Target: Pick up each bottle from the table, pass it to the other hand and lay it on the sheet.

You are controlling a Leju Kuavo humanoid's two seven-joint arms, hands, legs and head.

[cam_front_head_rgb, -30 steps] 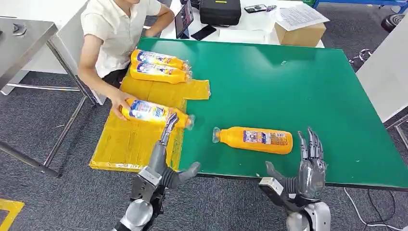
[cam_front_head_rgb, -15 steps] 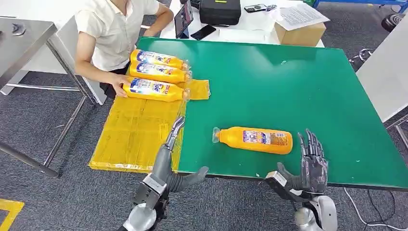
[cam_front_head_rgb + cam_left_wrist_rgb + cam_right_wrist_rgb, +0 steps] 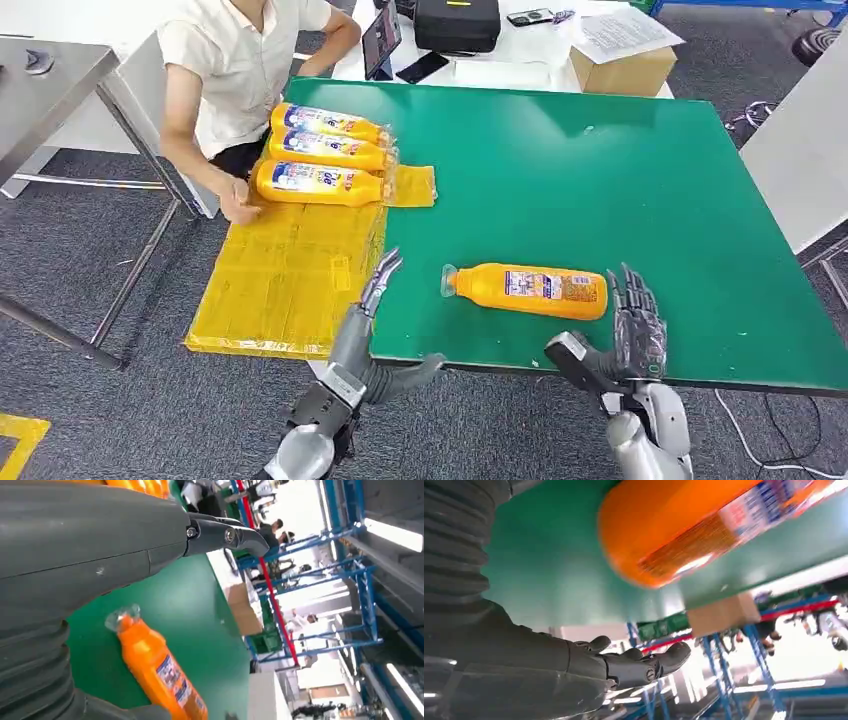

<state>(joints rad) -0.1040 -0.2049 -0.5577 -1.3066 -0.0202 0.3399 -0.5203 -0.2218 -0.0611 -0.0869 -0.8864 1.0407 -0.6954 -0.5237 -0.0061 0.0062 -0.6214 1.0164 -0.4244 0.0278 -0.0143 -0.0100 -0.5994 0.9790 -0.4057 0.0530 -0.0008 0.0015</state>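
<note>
- One orange bottle [image 3: 527, 290] lies on its side on the green table [image 3: 620, 180], just to the left of the right hand [image 3: 632, 335], its cap end pointing toward the left hand [image 3: 372, 300].
- The right hand is spread, fingers apart, holding nothing, at the table's near edge beside the bottle's base.
- The left hand is also spread and empty, between the bottle and the yellow sheet [image 3: 285, 270].
- Three bottles [image 3: 320, 180] already lie at the sheet's far end, by a person's hand [image 3: 238, 203].
- I'd judge this the pick-up step: the right hand must move left and close around the bottle's body.
</note>
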